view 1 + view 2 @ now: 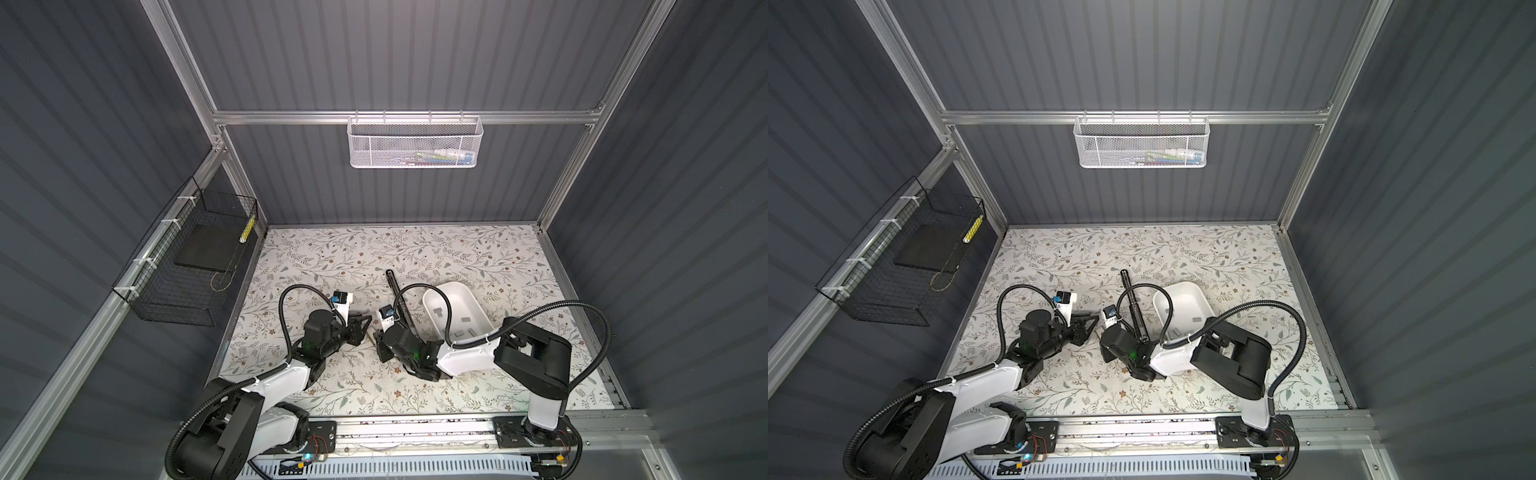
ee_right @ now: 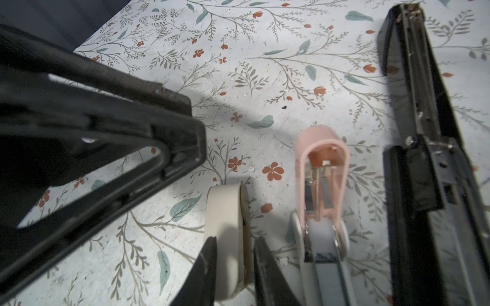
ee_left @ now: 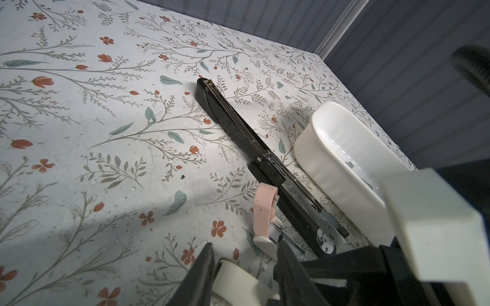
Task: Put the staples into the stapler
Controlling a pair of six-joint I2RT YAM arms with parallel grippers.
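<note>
Staples (image 1: pixel 465 320), four strips, sit in one white tray (image 1: pixel 473 299) beside the right gripper (image 2: pixel 236 239), on a floral tabletop (image 1: pixel 374 249) with grey walls (image 1: pixel 395 62). One black stapler (image 2: pixel 424 132) and one pink stapler (image 2: pixel 320 148) lie there too. Right gripper's partly open around a cream piece (image 2: pixel 225 212), left gripper (image 3: pixel 246 245) jaws a bit apart.

The floral-patterned worktop (image 3: pixel 79 164) carries a long black stapler (image 3: pixel 228 114) lying opened out flat. A white tub (image 3: pixel 318 161) sits just beside it, and a small pink stapler (image 3: pixel 264 209) lies opened on its other side.
</note>
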